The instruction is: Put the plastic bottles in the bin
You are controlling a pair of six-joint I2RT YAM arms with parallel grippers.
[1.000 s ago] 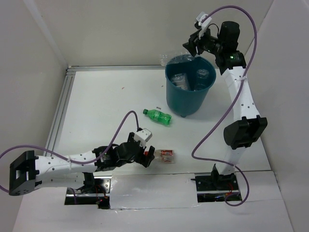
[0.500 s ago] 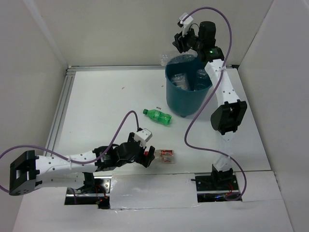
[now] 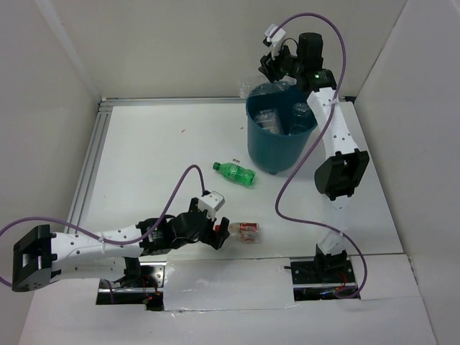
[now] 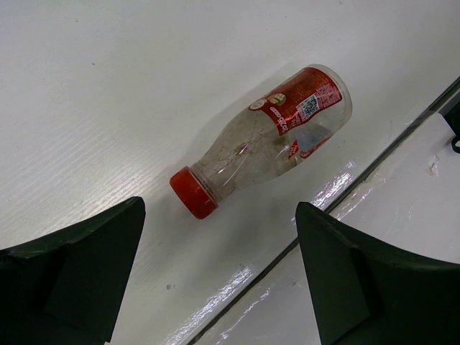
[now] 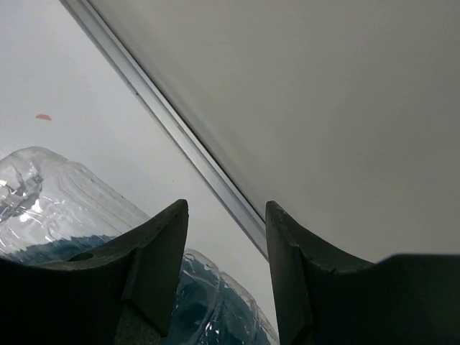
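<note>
While most of the clear plastic bottles already lie inside the round teal-blue plastic bin, two are on the white worktop outside it, so we judge the task well past halfway but not finished. We cannot count those in the bin exactly; at least three clear shapes show, one poking above its far rim. The small green plastic bottle lies on its side near the bin's base, apart from it. The clear bottle with red cap and red label lies on its side by the worktop's near edge, cap toward the left end effector, which hangs over it spread wide with nothing between its fingers; neither finger touches the bottle. The right end effector is raised above the bin's far rim, parted moderately and empty. What is left, by our reckoning: grasp the red-capped bottle, carry it to the bin, then do likewise with the green one.
</note>
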